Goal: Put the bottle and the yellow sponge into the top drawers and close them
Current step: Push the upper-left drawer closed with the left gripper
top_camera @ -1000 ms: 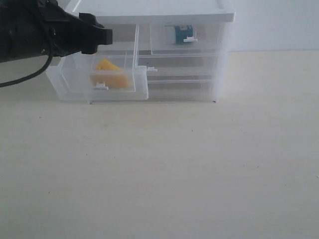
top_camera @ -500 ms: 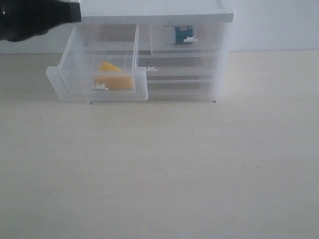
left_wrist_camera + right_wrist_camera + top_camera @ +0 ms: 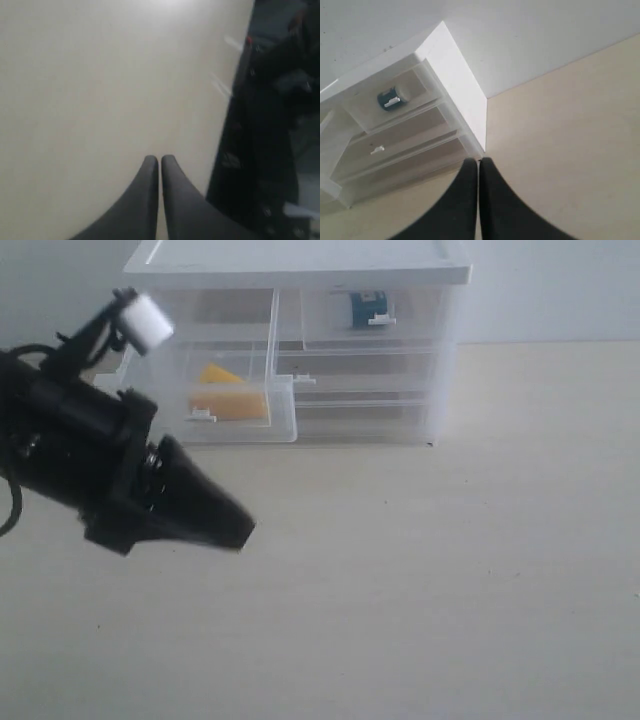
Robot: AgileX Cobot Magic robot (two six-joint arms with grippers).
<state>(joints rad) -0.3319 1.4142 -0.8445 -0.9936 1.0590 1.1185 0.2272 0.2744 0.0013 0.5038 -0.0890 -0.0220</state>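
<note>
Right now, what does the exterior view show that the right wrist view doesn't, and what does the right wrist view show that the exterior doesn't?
Only the exterior view shows the yellow sponge lying in the pulled-out left top drawer, and the left gripper in the foreground. Only the right wrist view shows the right gripper, its jaws together with nothing between them. Both show the white-topped cabinet and the bottle inside the shut right top drawer.

Soft, flat, washed-out light; the left claw (image 3: 159, 160) looks blurred.
</note>
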